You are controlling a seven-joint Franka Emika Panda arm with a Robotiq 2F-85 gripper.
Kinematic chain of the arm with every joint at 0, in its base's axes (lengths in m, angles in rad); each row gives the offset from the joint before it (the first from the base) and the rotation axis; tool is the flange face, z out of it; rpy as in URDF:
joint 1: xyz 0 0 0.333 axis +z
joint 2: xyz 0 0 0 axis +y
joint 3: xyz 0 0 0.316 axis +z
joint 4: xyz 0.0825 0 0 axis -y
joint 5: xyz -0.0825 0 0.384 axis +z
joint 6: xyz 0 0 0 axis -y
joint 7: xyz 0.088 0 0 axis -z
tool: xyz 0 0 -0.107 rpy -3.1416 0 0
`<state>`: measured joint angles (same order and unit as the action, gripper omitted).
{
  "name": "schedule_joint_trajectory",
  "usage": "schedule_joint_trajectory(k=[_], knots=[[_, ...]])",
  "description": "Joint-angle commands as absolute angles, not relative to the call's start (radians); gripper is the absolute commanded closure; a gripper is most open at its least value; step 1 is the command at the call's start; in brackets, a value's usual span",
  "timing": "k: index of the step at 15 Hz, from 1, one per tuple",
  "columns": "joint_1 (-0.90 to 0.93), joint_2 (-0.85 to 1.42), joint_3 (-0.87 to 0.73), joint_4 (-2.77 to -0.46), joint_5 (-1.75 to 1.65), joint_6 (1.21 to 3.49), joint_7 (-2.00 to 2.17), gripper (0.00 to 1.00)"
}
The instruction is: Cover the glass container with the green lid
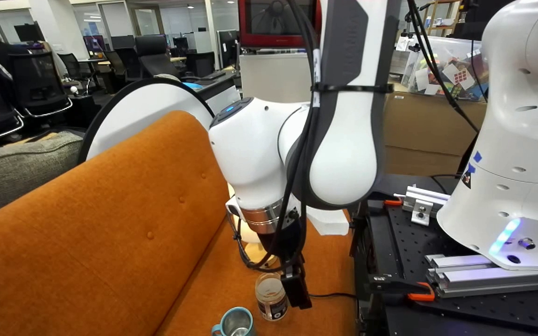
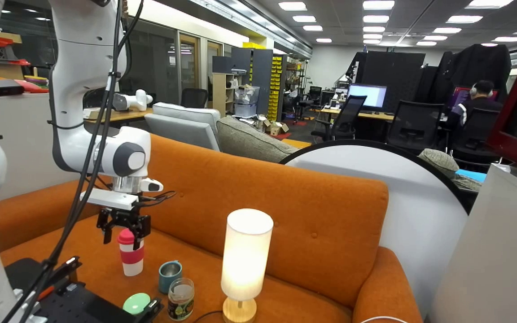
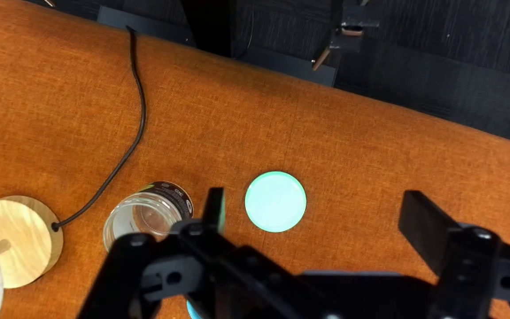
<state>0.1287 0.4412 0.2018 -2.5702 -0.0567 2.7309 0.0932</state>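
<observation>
The green lid lies flat on the orange seat in the wrist view, and in an exterior view near the black table's corner. I cannot see it in the exterior view where the arm is close. The glass container is a clear, open jar with a dark label, left of the lid in the wrist view. It stands upright on the seat in both exterior views. My gripper is open and empty above the seat, with the lid seen between its fingers, nearer the left one. It also shows in both exterior views.
A teal mug stands beside the jar. A white tumbler with a red lid and band stands behind the gripper. A lit lamp stands on the jar's other side, its black cord across the seat. The black table borders the seat.
</observation>
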Motion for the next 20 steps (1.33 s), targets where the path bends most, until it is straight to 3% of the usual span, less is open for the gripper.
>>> schedule_joint_trajectory(k=[1, 11, 20], knots=[[0.121, 0.469, 0.214, -2.556, -0.015, 2.764, 0.036, 0.00], [0.052, 0.888, 0.285, -2.334, -0.003, 2.915, -0.133, 0.00], [0.070, 0.924, 0.269, -2.314, -0.011, 2.965, -0.111, 0.00]])
